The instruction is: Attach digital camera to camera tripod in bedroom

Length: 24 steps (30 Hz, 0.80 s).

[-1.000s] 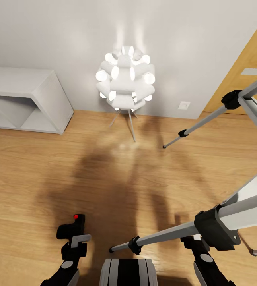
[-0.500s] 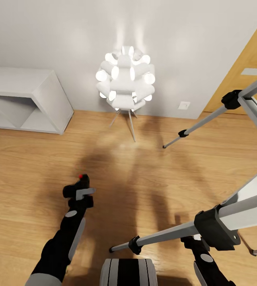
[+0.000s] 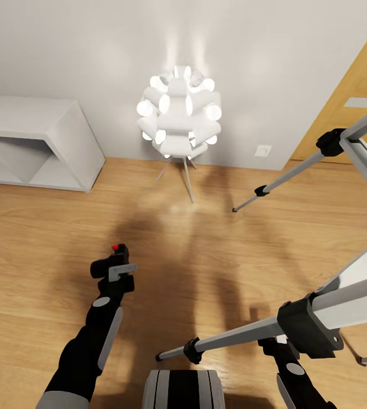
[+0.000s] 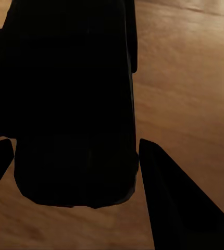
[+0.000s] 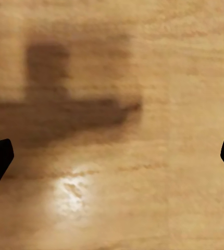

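Observation:
The digital camera (image 3: 107, 264), small and black with a red spot on top, hangs over the wood floor left of centre, and my left gripper (image 3: 117, 275) is shut on it. In the left wrist view the camera (image 4: 73, 104) is a dark block between the two fingers (image 4: 177, 205). The camera tripod (image 3: 309, 326) stands at the right, its silver legs with black joints spreading across the floor; its head is out of view. Low at the right, partly behind a tripod leg, is my right gripper (image 3: 275, 344). The right gripper (image 5: 112, 156) stands open over bare floor.
A lit white lamp (image 3: 179, 113) on thin legs stands against the grey wall ahead. A white cube shelf (image 3: 64, 142) is at the left and a wooden door (image 3: 357, 79) at the right. A tripod leg (image 3: 286, 177) reaches toward the lamp.
My left arm has stretched forward from the bottom of the picture, carrying the camera out over the floor; in the last half second it only edged slightly. The right arm has not moved.

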### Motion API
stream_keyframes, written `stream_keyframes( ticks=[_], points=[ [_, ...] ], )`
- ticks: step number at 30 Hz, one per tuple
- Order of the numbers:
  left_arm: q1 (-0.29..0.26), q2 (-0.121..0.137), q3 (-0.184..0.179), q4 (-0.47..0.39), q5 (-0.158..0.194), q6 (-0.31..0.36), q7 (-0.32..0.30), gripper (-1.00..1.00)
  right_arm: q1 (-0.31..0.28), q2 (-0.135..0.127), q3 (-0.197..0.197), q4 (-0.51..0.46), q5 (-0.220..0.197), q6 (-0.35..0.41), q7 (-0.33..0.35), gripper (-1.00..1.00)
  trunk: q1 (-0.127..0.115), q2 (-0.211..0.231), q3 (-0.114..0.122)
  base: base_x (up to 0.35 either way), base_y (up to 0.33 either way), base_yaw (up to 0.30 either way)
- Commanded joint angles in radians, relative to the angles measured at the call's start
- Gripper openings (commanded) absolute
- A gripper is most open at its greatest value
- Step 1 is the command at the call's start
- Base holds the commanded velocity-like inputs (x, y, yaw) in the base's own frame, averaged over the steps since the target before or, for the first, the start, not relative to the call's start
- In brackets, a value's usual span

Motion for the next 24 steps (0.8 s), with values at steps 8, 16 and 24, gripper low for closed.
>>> stream_keyframes(
  ticks=[8, 16, 24],
  points=[
    [0.0, 0.0, -0.001, 0.001, -0.002, 0.006, 0.003, -1.0, 0.0, 0.001, 0.0, 0.0, 0.007, 0.001, -0.002, 1.0, 0.0, 0.0, -0.001, 0.0, 0.0, 0.0],
    [0.0, 0.0, -0.001, 0.002, -0.002, 0.006, 0.003, -1.0, 0.0, 0.001, 0.0, 0.0, 0.007, 0.0, -0.002, 1.0, 0.0, 0.0, -0.001, -0.015, 0.0, 0.0],
    [0.0, -0.001, -0.002, -0.002, -0.003, 0.008, 0.003, -1.0, 0.0, 0.001, 0.0, 0.0, 0.008, -0.001, -0.002, 1.0, 0.0, 0.0, -0.001, -0.262, 0.0, 0.0]
  ],
)
